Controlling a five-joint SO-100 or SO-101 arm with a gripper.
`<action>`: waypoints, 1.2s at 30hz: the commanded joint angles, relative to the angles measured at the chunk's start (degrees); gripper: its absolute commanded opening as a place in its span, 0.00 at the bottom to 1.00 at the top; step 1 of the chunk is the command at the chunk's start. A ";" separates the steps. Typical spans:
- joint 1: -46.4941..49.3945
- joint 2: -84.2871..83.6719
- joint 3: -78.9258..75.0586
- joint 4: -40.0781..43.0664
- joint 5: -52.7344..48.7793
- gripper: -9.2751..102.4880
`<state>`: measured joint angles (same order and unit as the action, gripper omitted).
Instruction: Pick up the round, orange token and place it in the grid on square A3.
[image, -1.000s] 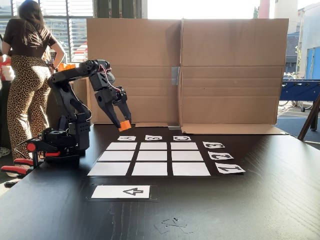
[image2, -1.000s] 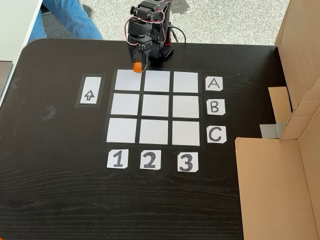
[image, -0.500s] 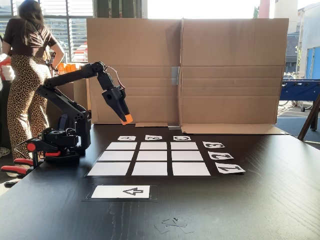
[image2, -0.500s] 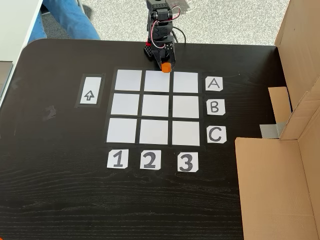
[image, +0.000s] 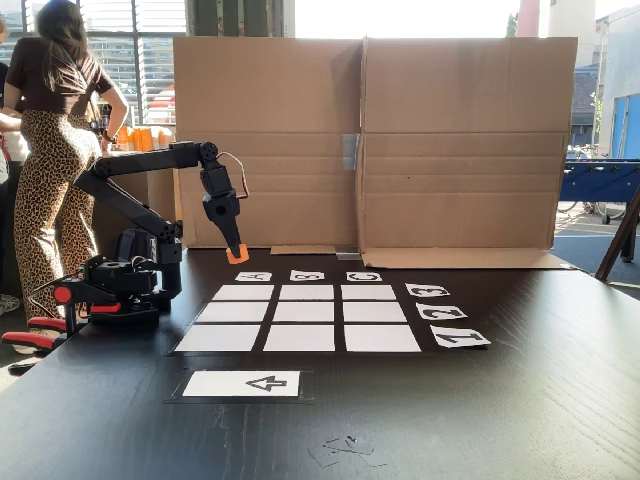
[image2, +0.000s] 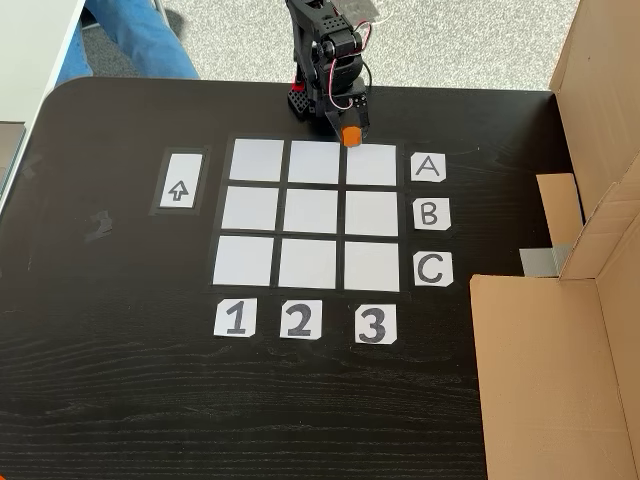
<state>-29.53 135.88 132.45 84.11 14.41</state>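
Since the last frame, my end effector (image2: 350, 134), clamped on the token (image2: 351, 136), swung toward A3 (image2: 372, 164); I lower it squarely over that corner cell near the table's (image2: 120, 400) far edge.

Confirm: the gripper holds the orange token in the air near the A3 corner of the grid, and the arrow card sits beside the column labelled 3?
Not quite. In the fixed view from above, the arrow card sits beside column 1, opposite the letter labels. The gripper does hold the token near square A3.
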 joint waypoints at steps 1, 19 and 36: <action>-1.49 -1.41 0.88 -3.34 1.23 0.08; -7.91 -18.19 3.43 -16.35 6.42 0.08; -8.44 -19.34 8.35 -21.53 13.18 0.21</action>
<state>-38.67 115.66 139.75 63.02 26.46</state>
